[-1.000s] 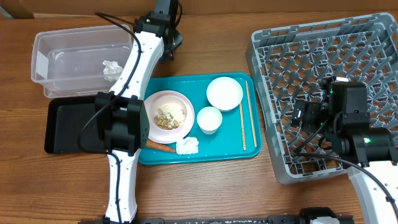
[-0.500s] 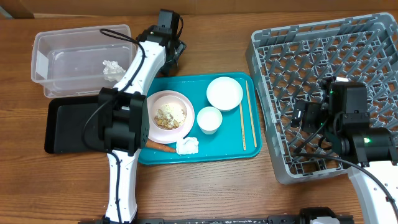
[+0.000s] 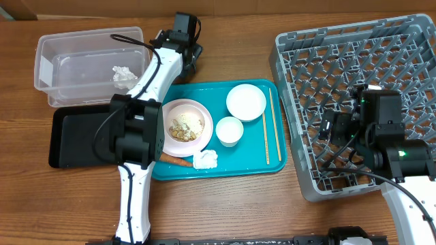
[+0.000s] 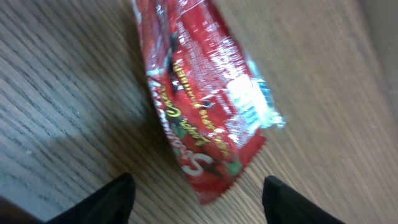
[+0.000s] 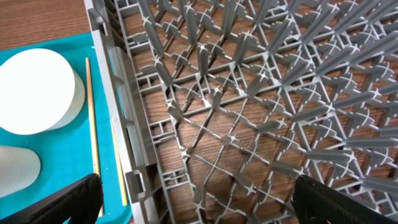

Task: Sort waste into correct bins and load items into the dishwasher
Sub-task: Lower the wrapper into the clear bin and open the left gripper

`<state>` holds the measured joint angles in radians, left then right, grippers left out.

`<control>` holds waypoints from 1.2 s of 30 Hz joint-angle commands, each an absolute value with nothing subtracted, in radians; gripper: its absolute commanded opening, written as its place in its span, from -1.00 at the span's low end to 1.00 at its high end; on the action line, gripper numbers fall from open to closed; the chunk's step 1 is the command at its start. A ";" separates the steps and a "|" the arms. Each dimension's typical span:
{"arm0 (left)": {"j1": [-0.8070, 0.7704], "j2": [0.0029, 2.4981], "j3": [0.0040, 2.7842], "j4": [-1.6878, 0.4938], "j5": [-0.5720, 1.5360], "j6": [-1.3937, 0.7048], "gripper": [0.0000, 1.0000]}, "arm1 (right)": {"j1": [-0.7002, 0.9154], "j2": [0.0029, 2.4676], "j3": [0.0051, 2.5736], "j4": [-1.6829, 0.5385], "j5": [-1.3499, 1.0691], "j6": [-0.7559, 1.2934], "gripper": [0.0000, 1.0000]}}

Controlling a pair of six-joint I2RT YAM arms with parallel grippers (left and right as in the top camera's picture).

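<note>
A red-and-silver snack wrapper [image 4: 205, 106] lies flat on the wooden table. My left gripper [image 4: 198, 190] hangs open over its near end, one black finger on each side and neither touching it. In the overhead view the left gripper [image 3: 185, 49] is behind the teal tray, and the arm hides the wrapper. The clear tub [image 3: 51, 51] holds a crumpled tissue [image 3: 122, 75]; the black tray [image 3: 75, 136] lies in front of it. My right gripper [image 5: 199, 199] is open and empty above the grey dish rack [image 3: 354, 61], near its left wall.
The teal tray [image 3: 248, 155] carries a plate [image 3: 197, 109] with food scraps [image 3: 182, 128], a bowl [image 3: 246, 102], a cup [image 3: 229, 131], chopsticks [image 3: 270, 126], a carrot [image 3: 176, 161] and a second tissue [image 3: 205, 160]. The left arm stretches across the black tray's right end.
The left wrist has shifted a little toward the teal tray's back edge. The right arm has not moved.
</note>
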<state>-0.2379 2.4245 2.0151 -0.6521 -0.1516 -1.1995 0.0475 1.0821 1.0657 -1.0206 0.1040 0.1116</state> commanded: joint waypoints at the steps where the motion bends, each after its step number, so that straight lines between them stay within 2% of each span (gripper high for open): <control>1: -0.239 2.448 2.009 -0.649 -0.192 -1.204 0.22 | 0.049 1.074 1.094 -1.020 0.100 0.117 1.00; 11: -0.236 2.481 2.009 -0.643 -0.184 -1.199 0.19 | 0.049 1.074 1.094 -1.024 0.100 0.117 1.00; 12: -0.236 2.481 2.009 -0.642 -0.184 -1.196 0.07 | 0.049 1.074 1.094 -1.024 0.100 0.117 1.00; 15: -0.232 2.477 2.011 -0.607 -0.181 -1.153 -0.65 | 0.049 1.074 1.094 -1.027 0.100 0.117 1.00; 17: -0.226 2.474 2.016 -0.586 -0.159 -1.111 -0.92 | 0.049 1.074 1.094 -1.027 0.100 0.117 1.00; 26: -0.212 2.414 2.117 -0.721 -0.076 -0.883 -0.92 | 0.049 1.074 1.094 -1.026 0.100 0.117 1.00; 36: -0.205 2.168 2.141 -0.951 -0.083 -0.603 -0.92 | 0.049 1.074 1.094 -1.027 0.100 0.117 1.00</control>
